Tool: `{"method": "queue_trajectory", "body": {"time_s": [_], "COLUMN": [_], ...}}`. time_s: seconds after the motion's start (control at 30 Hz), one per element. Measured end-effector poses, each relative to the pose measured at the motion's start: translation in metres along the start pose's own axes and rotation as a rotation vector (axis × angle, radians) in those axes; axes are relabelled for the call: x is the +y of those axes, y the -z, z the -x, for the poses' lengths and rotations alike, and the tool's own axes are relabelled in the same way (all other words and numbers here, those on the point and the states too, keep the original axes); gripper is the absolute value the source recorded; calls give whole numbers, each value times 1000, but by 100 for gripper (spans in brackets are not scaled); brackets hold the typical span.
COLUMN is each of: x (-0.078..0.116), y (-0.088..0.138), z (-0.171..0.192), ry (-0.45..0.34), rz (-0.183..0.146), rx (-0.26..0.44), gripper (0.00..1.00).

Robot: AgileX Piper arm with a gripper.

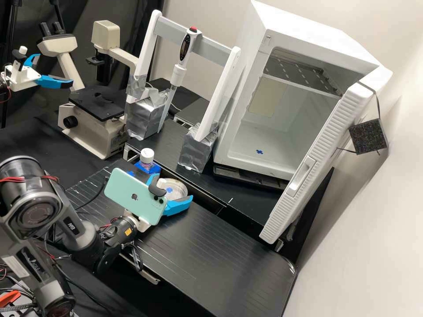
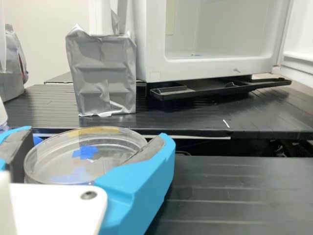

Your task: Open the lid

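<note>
Fingers clasp dish near open bench gap

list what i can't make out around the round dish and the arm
- Near rim of the dish, wrist view: hidden by the gripper's white plate.
- Lid seam, both views: too fine to tell on clear plastic.
- Lower part of the white-capped bottle, high view: behind blue holder.
- Part of the arm, high view: cut off by left edge.
</note>
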Motion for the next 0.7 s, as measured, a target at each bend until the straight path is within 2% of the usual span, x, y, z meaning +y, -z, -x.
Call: {"method": "queue_trajectory", "body": {"time_s": [0.23,0.47,0.6,0.7], "x": [11,24,30,37], "y": [7,17,13,2], "z": [11,23,26,29], "ry": [1,-69,-114,-157], "rz": [-4,-6,-23,-65], "rx": [61,104,74,11], "gripper": [0,0,0,0]}}
